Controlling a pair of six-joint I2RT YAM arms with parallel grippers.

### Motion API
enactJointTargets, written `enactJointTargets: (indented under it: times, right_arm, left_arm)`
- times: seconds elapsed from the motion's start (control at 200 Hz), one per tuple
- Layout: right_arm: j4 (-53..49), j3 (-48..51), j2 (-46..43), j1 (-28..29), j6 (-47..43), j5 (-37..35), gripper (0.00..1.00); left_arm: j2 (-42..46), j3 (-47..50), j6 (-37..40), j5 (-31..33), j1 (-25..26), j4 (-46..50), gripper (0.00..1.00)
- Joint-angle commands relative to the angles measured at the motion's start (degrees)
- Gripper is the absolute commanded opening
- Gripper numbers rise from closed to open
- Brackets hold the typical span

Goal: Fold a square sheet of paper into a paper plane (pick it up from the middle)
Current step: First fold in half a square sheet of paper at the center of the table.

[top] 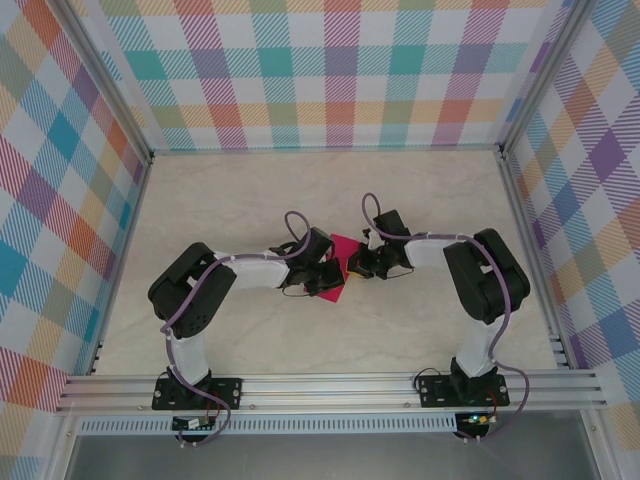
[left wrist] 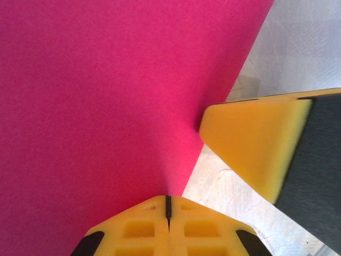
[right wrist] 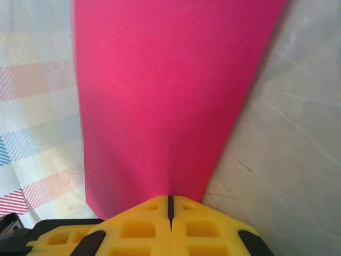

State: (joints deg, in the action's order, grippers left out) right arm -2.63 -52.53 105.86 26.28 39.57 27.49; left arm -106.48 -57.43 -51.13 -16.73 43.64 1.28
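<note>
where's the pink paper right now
In the top view the pink paper is mid-table between the arms' wrists, with the left gripper and the right gripper both shut on it.

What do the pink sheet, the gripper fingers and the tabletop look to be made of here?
Pink sheet: thin matte paper, judging by its fine grainy surface and soft bend.
Right gripper fingers: matte yellow plastic, perhaps moulded or printed, given the recessed pockets.
Tabletop: smooth pale surface with marble-like veining, possibly laminate; the look leaves it open.
</note>
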Motion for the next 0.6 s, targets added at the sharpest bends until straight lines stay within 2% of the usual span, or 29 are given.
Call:
enactJointTargets:
  times: [0.0, 0.305, 0.595]
  right_arm:
    - [-1.97, -1.33, 1.26, 0.0, -1.69, -0.66, 0.04]
    - [-1.81, -1.43, 1.89, 0.0, -1.74, -0.16, 0.04]
    - [-2.53, -1.96, 2.29, -0.2, -2.7, -0.58, 0.04]
  left_arm:
    - [-0.74, -1.64, 0.7, -1.59, 0.41, -2.31, 0.0]
    - [-3.0, -3.3, 2.27, 0.16, 0.33, -1.3, 0.0]
    - [-3.75, 0.76, 1.89, 0.25, 0.38, -0.82, 0.0]
